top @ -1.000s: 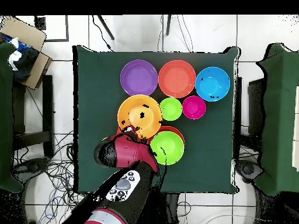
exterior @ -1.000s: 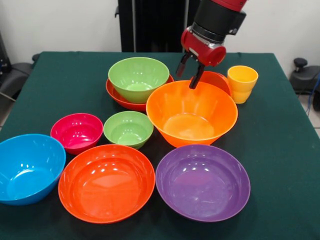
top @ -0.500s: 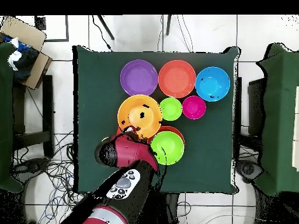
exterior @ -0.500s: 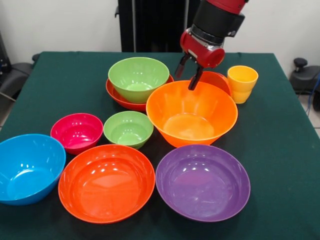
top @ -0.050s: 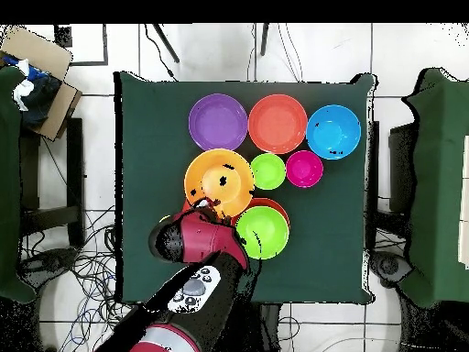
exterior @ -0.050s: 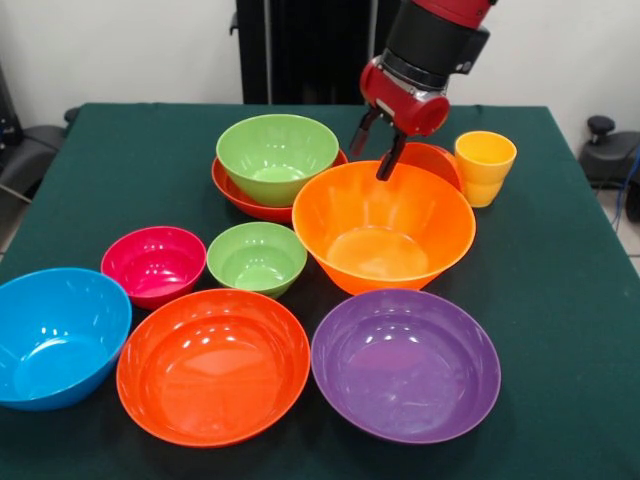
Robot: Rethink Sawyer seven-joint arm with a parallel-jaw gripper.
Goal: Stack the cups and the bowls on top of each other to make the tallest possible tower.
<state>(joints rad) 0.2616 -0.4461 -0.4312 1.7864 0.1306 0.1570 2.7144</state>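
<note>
The gripper (exterior @ -0.050s: 378,152) hangs released and empty, fingers spread, just above the far rim of the big orange bowl (exterior @ -0.050s: 384,226), which sits on the table (exterior @ -0.050s: 560,290) right of centre. Just behind it, toward the far right corner, stand a small red-orange bowl (exterior @ -0.050s: 432,160) and a yellow cup (exterior @ -0.050s: 484,167). Left of the gripper a green bowl (exterior @ -0.050s: 277,155) rests nested in a wide red-orange bowl (exterior @ -0.050s: 232,190); that pair looks like the tower's start. The step in hand seems to be gripping the orange bowl by its rim. To do it well, one finger should go inside the wall and one outside, closing squarely so the glossy plastic does not slip or tip. Nearer the front edge lie small green (exterior @ -0.050s: 257,257) and magenta (exterior @ -0.050s: 153,264) bowls and large blue (exterior @ -0.050s: 55,334), red-orange (exterior @ -0.050s: 213,364) and purple (exterior @ -0.050s: 406,362) bowls.
</note>
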